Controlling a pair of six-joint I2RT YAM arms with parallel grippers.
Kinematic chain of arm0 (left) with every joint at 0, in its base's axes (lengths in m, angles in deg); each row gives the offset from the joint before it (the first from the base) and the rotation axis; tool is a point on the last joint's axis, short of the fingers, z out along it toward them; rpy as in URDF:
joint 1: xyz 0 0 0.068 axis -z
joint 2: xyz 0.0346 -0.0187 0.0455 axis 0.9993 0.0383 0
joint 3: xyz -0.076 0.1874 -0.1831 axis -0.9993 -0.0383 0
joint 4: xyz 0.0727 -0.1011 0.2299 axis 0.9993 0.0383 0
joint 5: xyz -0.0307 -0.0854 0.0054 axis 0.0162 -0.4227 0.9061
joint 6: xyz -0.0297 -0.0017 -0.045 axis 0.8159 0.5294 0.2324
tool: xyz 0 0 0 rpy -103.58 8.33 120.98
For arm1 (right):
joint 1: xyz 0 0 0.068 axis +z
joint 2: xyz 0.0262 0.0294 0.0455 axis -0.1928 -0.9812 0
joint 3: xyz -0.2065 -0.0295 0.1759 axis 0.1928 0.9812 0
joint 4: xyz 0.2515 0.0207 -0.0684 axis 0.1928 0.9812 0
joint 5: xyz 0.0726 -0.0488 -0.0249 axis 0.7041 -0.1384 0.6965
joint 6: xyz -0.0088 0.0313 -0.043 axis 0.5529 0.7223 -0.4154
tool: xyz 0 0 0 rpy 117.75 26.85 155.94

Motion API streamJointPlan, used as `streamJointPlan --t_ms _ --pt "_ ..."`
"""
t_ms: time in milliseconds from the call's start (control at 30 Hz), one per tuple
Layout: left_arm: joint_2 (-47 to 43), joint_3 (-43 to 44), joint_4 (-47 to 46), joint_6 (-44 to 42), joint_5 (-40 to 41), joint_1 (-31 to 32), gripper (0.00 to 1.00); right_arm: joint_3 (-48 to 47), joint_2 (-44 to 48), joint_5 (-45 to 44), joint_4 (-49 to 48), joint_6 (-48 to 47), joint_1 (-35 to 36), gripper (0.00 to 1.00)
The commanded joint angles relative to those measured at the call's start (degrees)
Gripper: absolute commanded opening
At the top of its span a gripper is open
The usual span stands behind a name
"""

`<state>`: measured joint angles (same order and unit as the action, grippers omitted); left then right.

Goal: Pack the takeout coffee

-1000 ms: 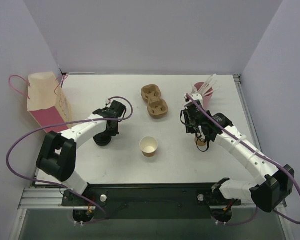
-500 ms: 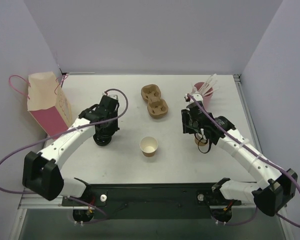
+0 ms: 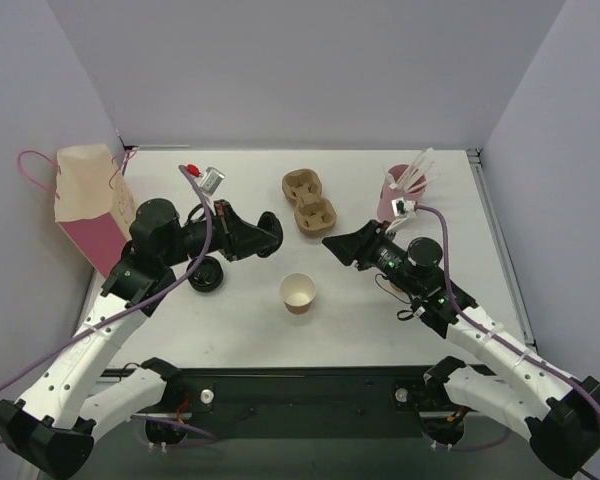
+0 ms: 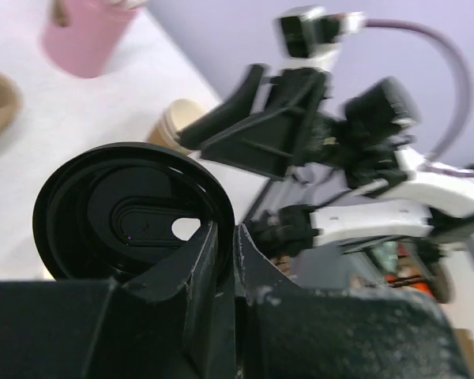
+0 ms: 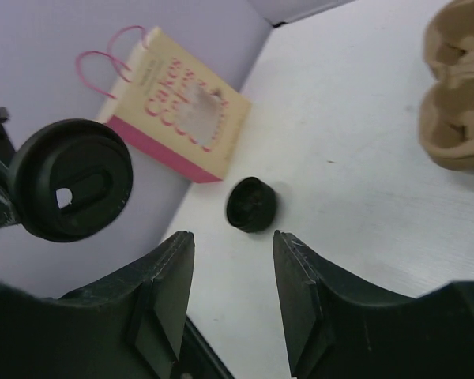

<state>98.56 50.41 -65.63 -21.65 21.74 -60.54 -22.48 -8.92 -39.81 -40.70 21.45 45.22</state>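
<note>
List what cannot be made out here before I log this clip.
- Top view: the right arm covers the second paper cup. Only the left wrist view shows it, blurred.
- All views: the inside of the paper bag, hidden by its own walls.
- Right wrist: the tray is cut off by the right edge.
</note>
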Motion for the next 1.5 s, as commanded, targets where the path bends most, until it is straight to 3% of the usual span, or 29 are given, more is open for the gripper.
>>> streamJointPlan --t_ms 0,133,300,700,967,1467 --pt "-1.3 -5.6 -22.03 13.89 -10.32 -0.28 0.11 3.39 -4.22 11.71 -34.17 14.42 -0.18 0.45" --pt "-2.27 -9.04 -34.68 21.1 -13.3 -0.28 0.11 2.51 -8.27 17.17 -41.91 14.25 0.52 0.45" --pt "-2.8 -10.62 -36.73 23.04 -16.21 -0.28 0.11 2.86 -12.75 22.63 -54.83 14.69 0.78 0.45" --pt "-3.68 -14.05 -43.67 26.38 -17.88 -0.28 0.11 -0.39 -14.78 24.39 -49.41 10.3 4.65 0.44" --pt "-4.29 -11.94 -34.1 18.13 -14.81 -0.28 0.11 2.33 -9.35 23.69 -47.65 8.36 5.44 0.41" --pt "-2.71 -13.17 -38.31 19.53 -13.4 -0.28 0.11 -0.13 -7.75 20.36 -42.9 4.5 9.75 0.38"
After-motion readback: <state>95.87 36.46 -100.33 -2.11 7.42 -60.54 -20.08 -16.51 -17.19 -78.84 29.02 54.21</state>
